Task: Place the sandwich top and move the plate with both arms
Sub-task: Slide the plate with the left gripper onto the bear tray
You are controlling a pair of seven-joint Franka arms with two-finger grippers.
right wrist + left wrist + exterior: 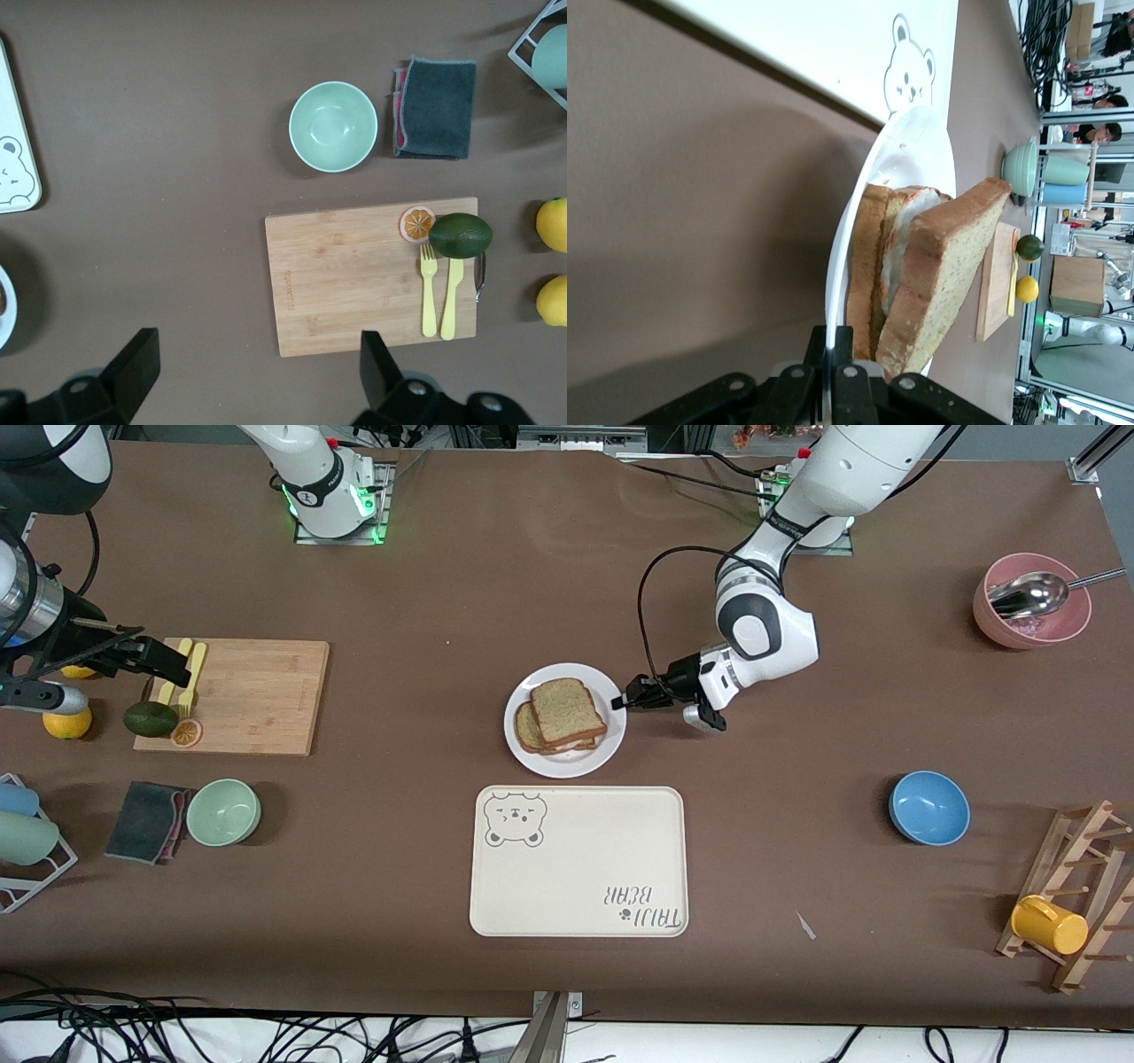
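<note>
Sandwich top (567, 710) already on stack, plate (564, 763) mid-table just above tray (578, 861). L gripper (620, 701) clenched on plate rim. R gripper (182, 677) released, over cutting board (257, 695); next: L alone carries plate onto tray.

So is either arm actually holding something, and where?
The left gripper is shut on the plate's rim, at the edge toward the left arm's end. The right gripper holds nothing, open above the cutting board.
</note>
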